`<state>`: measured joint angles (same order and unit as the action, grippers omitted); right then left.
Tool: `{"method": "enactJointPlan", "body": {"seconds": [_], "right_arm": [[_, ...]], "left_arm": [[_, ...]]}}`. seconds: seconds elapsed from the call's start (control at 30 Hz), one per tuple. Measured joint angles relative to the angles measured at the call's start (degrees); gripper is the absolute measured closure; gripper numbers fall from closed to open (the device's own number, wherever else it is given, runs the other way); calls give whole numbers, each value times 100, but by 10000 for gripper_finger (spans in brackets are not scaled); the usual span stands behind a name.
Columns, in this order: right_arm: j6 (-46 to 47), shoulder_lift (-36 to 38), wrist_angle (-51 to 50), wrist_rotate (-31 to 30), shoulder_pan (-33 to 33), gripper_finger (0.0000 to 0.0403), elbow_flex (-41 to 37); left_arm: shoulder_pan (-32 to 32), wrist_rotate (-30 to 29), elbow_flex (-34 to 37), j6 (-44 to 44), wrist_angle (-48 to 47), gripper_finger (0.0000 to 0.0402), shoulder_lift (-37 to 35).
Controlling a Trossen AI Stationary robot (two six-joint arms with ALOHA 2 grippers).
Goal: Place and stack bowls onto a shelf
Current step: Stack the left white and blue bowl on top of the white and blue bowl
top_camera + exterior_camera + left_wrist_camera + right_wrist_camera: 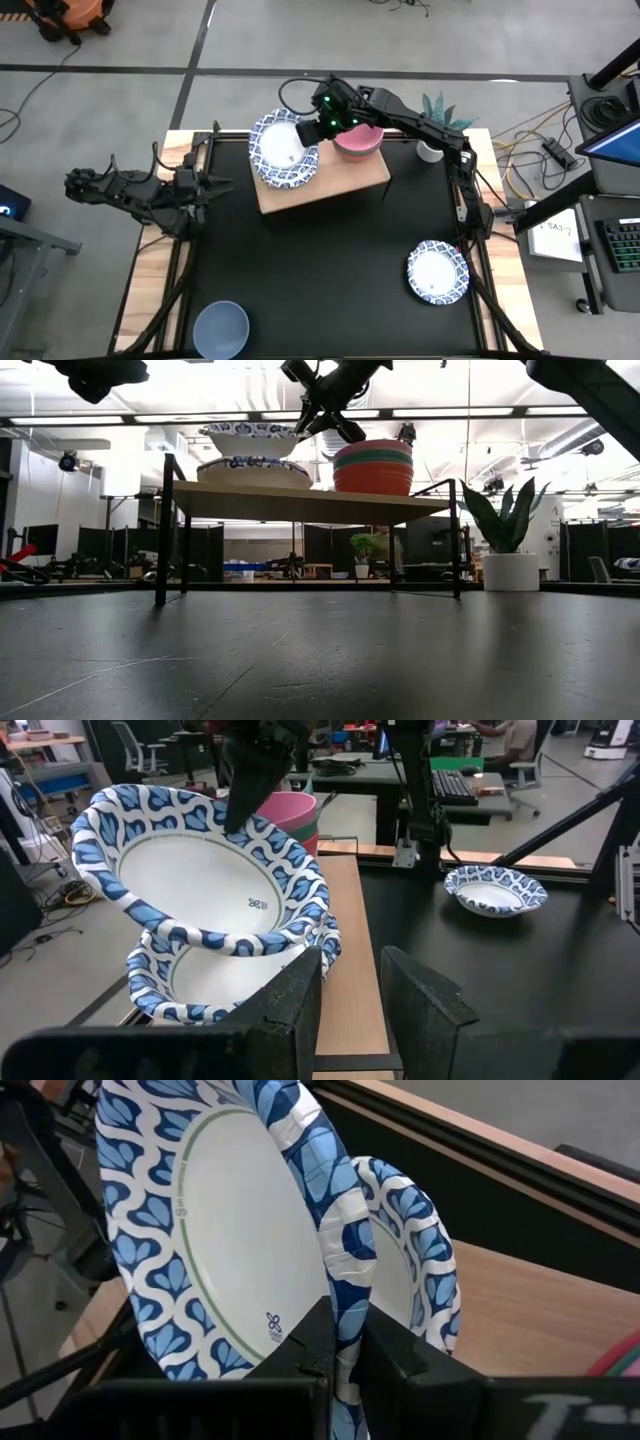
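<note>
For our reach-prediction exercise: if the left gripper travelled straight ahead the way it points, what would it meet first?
Probably the stack of white paper bowls with blue patterned rims on the light wooden shelf; depth is uncertain.

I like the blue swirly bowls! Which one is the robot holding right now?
The top patterned bowl on the shelf: the right end effector pinches its rim, tilted above another patterned bowl. A third patterned bowl sits alone on the table.

Patterned bowls [230, 1230]: thin paper-like stock with a smooth, faintly glossy printed face and crimped rim. Shelf [330, 185]: pale, matt, unfinished-looking wood. Worktop [320, 270]: black and matt, finely scuffed, edged in light wood.
</note>
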<state>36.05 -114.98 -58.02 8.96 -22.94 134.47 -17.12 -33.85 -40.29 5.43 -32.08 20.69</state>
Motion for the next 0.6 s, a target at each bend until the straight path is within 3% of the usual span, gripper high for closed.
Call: {"method": "enactJointPlan", "body": {"seconds": [0.17, 0.43, 0.6], "right_arm": [[-88, 2, -2, 1, 2, 385, 0], [-87, 11, -28, 0, 2, 321, 0], [-66, 12, -3, -1, -1, 308, 0]], "left_arm": [[0, 0, 0, 0, 0, 311, 1], [1, 0, 0, -2, -2, 311, 4], [0, -2, 0, -24, -4, 311, 7]]}}
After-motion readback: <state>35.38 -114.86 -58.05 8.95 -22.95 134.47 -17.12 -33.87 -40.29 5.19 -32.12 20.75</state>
